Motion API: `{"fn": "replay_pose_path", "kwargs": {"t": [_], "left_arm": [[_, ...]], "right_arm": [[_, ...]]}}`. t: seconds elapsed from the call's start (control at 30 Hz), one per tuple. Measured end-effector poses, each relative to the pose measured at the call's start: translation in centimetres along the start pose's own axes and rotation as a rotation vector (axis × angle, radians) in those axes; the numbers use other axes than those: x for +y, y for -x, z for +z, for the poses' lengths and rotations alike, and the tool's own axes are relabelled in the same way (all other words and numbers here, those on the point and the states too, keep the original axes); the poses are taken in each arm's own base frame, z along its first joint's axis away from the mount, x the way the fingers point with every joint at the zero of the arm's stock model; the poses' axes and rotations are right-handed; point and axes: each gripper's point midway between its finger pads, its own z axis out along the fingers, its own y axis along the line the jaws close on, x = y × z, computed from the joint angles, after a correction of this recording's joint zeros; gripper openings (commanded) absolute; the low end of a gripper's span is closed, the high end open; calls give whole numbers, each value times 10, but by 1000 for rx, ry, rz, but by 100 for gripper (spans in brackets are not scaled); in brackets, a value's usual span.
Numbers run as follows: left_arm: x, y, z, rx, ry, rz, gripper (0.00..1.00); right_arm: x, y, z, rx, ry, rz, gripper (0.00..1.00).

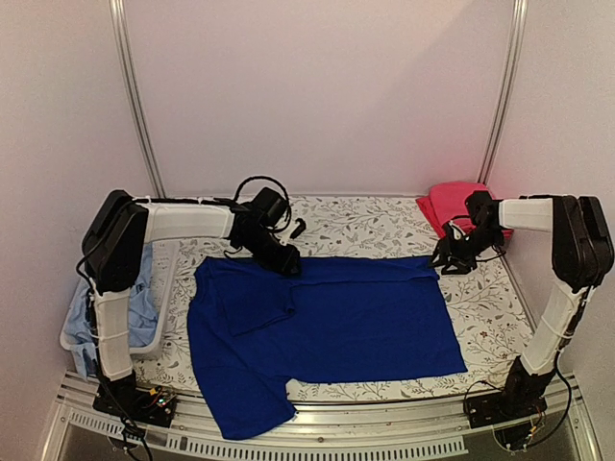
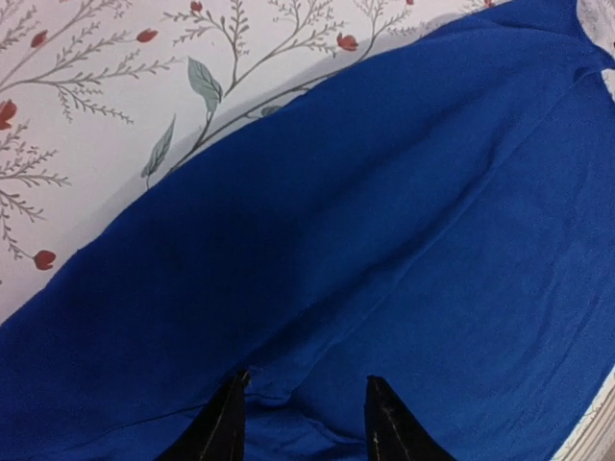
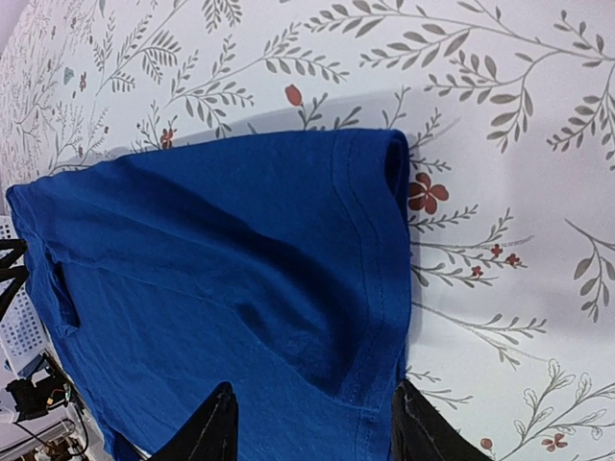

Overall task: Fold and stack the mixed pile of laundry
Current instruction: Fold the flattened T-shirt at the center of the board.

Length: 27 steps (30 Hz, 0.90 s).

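Observation:
The royal-blue shirt (image 1: 327,322) lies spread flat on the floral table cover, one sleeve folded inward on its left part. My left gripper (image 1: 285,263) is low on the shirt's far edge; in the left wrist view its jaws (image 2: 306,386) stand apart with blue cloth (image 2: 384,221) rumpled between them. My right gripper (image 1: 450,259) is at the shirt's far right corner; in the right wrist view it (image 3: 313,389) is open over the stitched hem (image 3: 380,288). A red-pink garment (image 1: 450,205) lies at the back right. A light-blue shirt (image 1: 144,288) hangs in the basket on the left.
The white perforated basket (image 1: 165,288) stands at the table's left edge under my left arm. The shirt's lower left part hangs over the front rail (image 1: 384,408).

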Motion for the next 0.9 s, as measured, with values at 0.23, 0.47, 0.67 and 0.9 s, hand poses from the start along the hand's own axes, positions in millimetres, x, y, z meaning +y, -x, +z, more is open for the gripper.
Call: {"fn": "replay_pose_path", "kwargs": {"t": [0.23, 0.47, 0.67, 0.9], "left_arm": [[4, -25, 26, 121, 66, 37, 40], [6, -37, 28, 172, 111, 78, 38], [9, -46, 27, 206, 155, 128, 24], [14, -48, 25, 217, 196, 161, 0]], "right_arm": [[-14, -14, 21, 64, -16, 34, 42], [-19, -19, 31, 87, -14, 44, 19], [-20, -18, 34, 89, -6, 50, 0], [-21, -17, 33, 86, 3, 52, 0]]}}
